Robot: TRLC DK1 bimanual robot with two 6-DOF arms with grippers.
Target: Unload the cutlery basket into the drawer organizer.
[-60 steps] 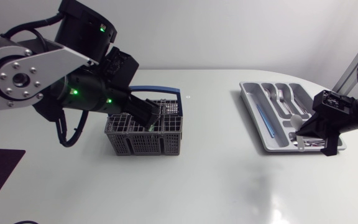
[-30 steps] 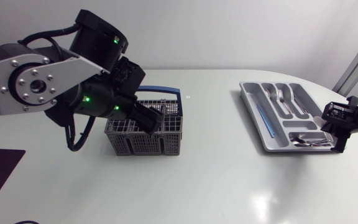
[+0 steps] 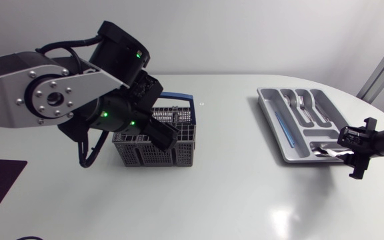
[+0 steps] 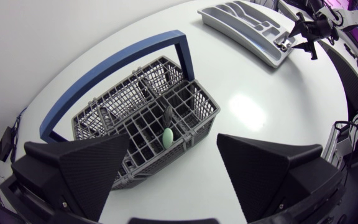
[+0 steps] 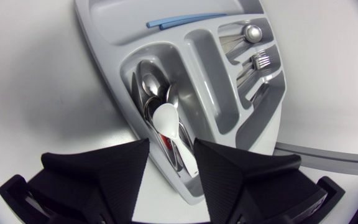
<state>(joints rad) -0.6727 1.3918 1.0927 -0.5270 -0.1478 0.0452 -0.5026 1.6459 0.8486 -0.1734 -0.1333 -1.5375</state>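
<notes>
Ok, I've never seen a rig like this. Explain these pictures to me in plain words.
These are a robot's left arm and right arm at a white table. One picture looks down from above; the other two come from a camera on each wrist. The left hand hangs open over a grey basket, where a green-tipped piece stands in a cell. The right hand is open at the end of a grey tray; a white spoon lies on metal spoons in the compartment ahead of it. Neither hand holds anything.

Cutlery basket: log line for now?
left end effector open above basket | green-tipped item inside | right end effector open over organizer | white spoon in compartment
</notes>
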